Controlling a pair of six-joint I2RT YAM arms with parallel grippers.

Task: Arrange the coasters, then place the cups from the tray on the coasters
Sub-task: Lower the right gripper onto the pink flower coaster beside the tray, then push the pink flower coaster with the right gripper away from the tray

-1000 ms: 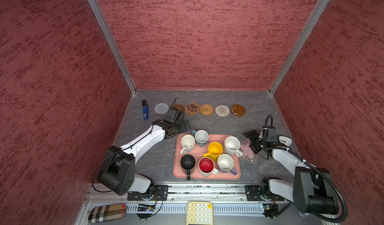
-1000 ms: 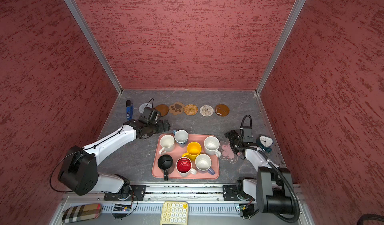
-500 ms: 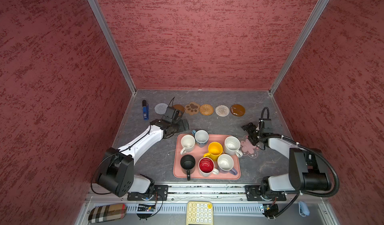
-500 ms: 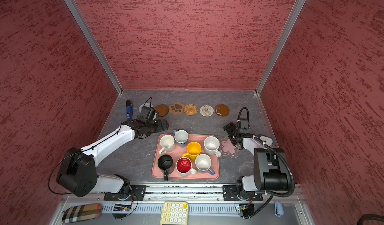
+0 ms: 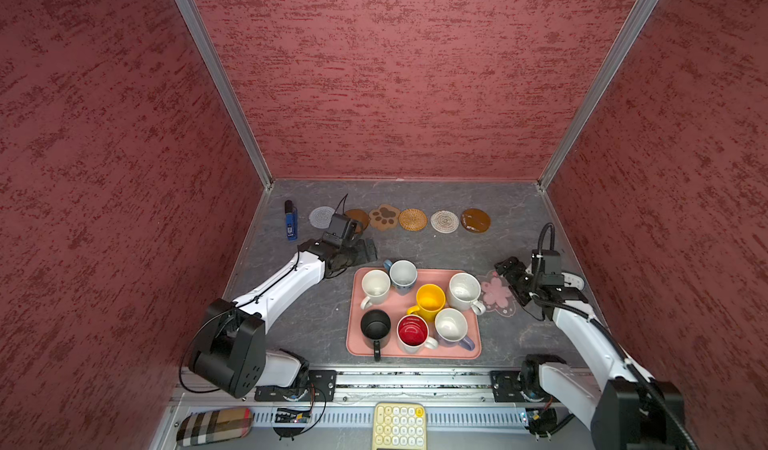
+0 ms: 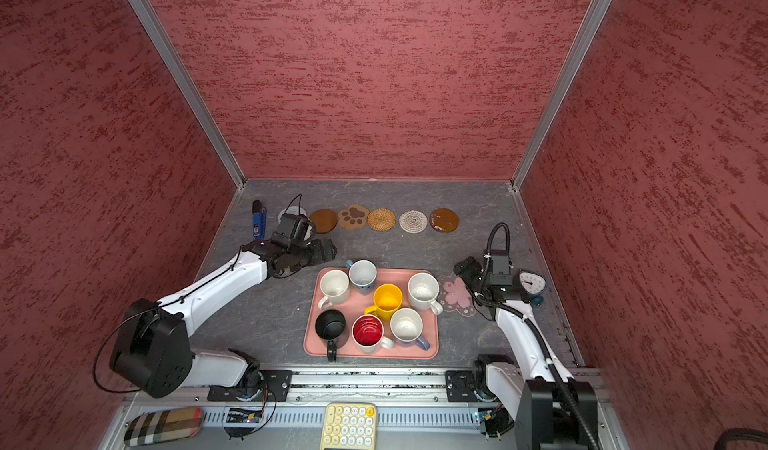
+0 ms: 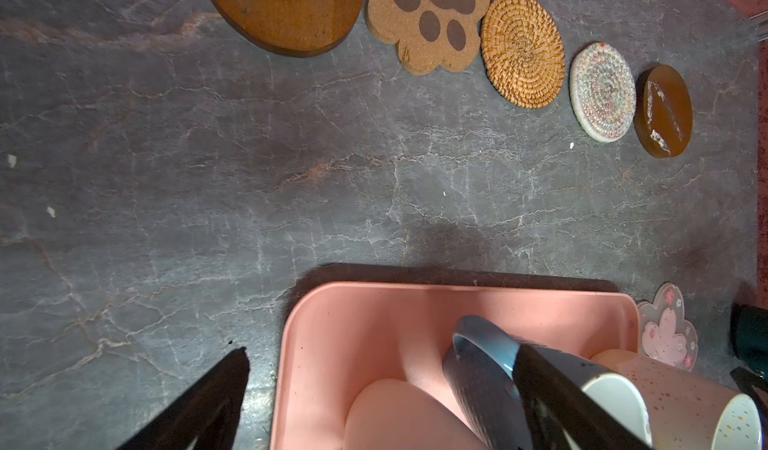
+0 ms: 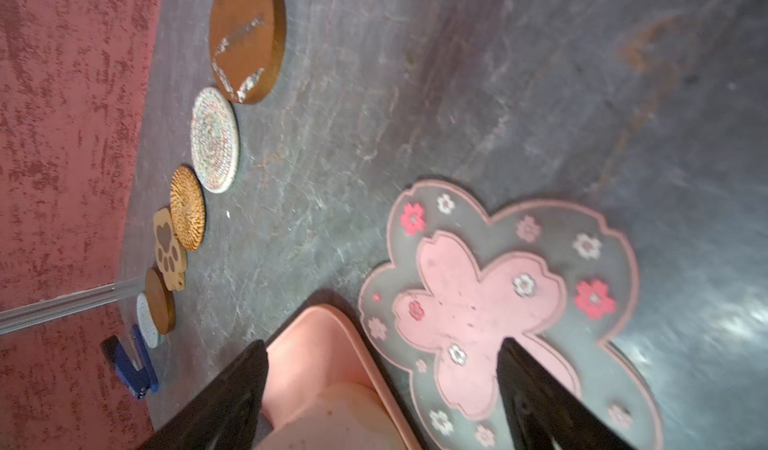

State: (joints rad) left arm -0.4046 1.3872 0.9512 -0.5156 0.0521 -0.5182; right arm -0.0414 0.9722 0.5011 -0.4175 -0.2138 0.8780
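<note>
1. Right wrist view: my right gripper (image 8: 381,344) gapes empty over the pink flower coaster (image 8: 478,302), just beside the tray (image 8: 307,344).
2. My left gripper (image 7: 380,352) stands wide open at the blue mug (image 7: 473,377) on the tray.

The left arm (image 5: 286,286) and the right arm (image 5: 582,331) have smooth white shells with black joints. At the 7 o'clock end of the left arm there is a big black housing (image 5: 230,354) with small round holes. A thin black cable (image 5: 274,283) lies along its white link. A thick black hose (image 5: 540,238) makes a loop at 12 o'clock of the right wrist. The left end effector (image 5: 360,251) and the right end effector (image 5: 514,279) are black, with tapered fingers.
</note>
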